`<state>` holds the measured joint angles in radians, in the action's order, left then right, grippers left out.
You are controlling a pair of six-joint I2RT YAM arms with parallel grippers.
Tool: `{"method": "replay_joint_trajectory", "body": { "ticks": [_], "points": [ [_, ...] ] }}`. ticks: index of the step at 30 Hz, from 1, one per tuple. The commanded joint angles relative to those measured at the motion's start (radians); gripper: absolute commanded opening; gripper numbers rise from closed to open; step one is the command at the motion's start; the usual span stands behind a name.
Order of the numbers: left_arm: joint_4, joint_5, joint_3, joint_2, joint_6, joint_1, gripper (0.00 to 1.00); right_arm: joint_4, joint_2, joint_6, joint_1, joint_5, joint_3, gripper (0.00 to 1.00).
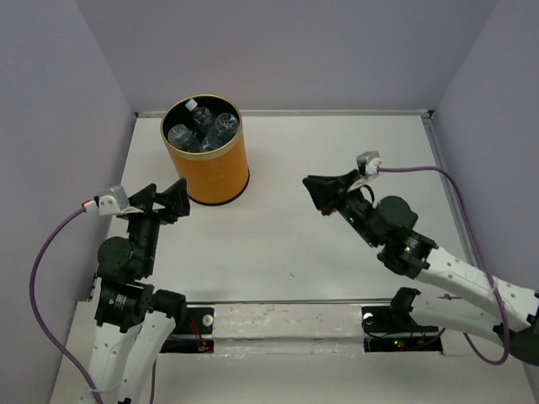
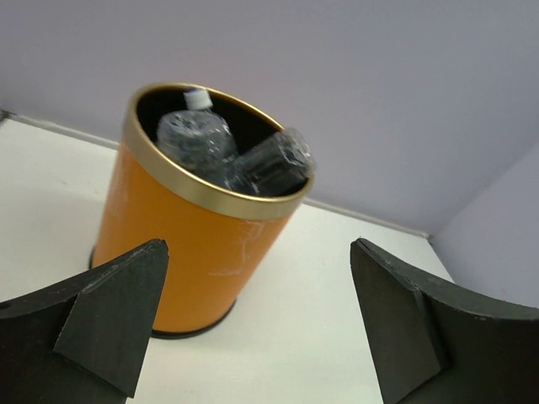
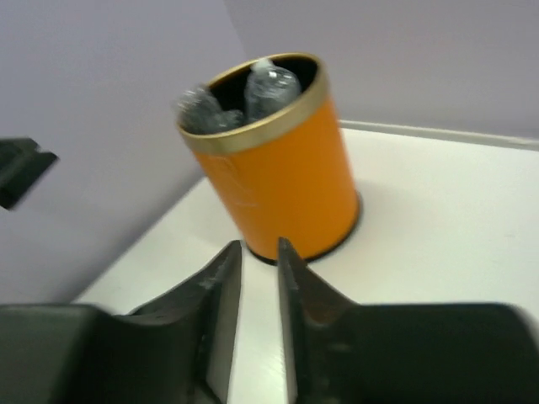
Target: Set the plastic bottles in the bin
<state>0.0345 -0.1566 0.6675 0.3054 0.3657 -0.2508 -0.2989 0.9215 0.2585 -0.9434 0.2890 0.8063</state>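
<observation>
The bottles (image 1: 202,128) all sit inside the bin (image 1: 207,172), packed against each other and standing more or less on end, one white cap pointing up near the far rim; no bottle shows on the table (image 1: 354,151) in any view; how many are in there cannot be counted for sure. The bin stands upright at the far left of the table; the left gripper (image 1: 167,195) is just beside its near wall, fingers spread wide and holding nothing, aimed at the bin from the near left; the right gripper (image 1: 317,190) is well apart, to the bin's right, its fingers drawn nearly together with only a thin slit between and nothing in them. The left arm is clearly the nearer; judging by this, nothing is left to pick, and both arms need only back away.
</observation>
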Motion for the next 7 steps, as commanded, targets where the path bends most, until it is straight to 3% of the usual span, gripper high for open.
{"method": "replay_joint_trajectory", "body": {
  "ticks": [1,2,3,7],
  "points": [
    [-0.036,0.236,-0.04,0.034,0.048,0.004,0.99,0.137,-0.227,0.051,0.002,0.162,-0.163,0.62],
    [-0.036,0.263,-0.046,0.031,0.054,0.004,0.99,0.177,-0.292,0.059,0.002,0.18,-0.202,0.85],
    [-0.036,0.291,-0.052,0.024,0.063,0.004,0.99,0.221,-0.362,0.069,0.002,0.204,-0.24,0.99],
    [-0.054,0.312,-0.076,-0.017,0.067,0.004,0.99,0.311,-0.486,0.083,0.002,0.25,-0.292,1.0]
  ]
}}
